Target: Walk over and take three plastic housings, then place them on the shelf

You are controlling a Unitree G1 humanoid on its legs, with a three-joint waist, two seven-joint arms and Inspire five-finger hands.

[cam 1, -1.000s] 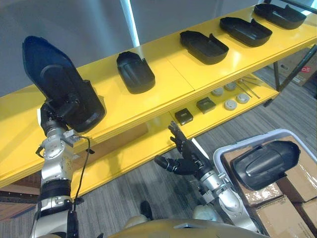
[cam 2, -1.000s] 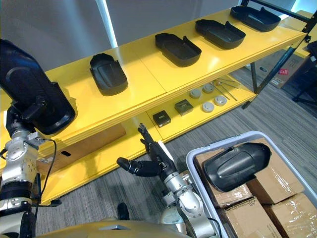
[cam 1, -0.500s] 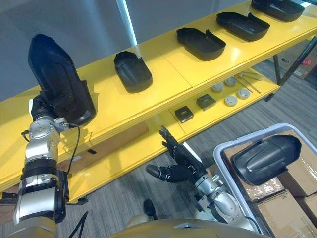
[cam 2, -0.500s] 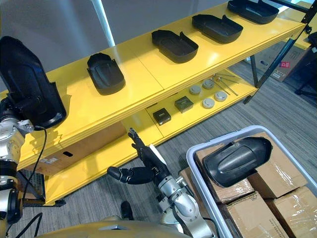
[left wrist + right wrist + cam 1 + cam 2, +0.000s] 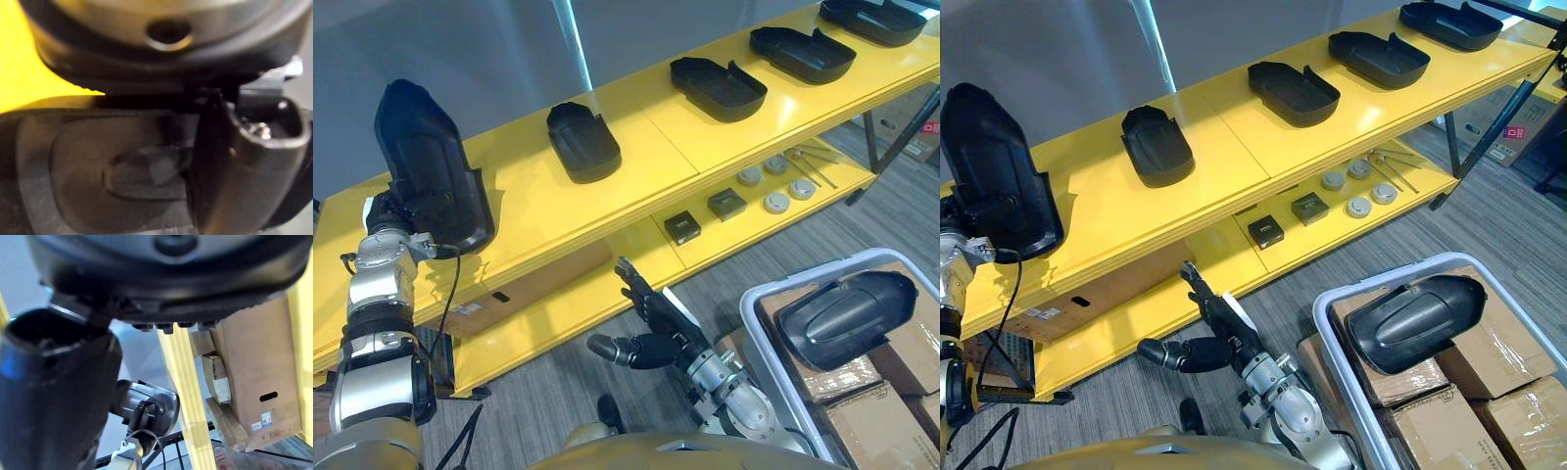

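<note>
Yellow shelf [image 5: 646, 147] (two tiers) stands on grey, seemingly carpeted floor [image 5: 886, 220].

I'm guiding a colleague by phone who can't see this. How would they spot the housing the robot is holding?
Start at the long yellow shelf; black plastic housings lie flat in a row along its top board. At the row's left end, the robot's left hand grips one more black plastic housing, the only one standing upright with its rounded tip pointing up.

Glossy yellow shelf [image 5: 636, 166], matt black plastic housings [image 5: 582, 142]
</note>
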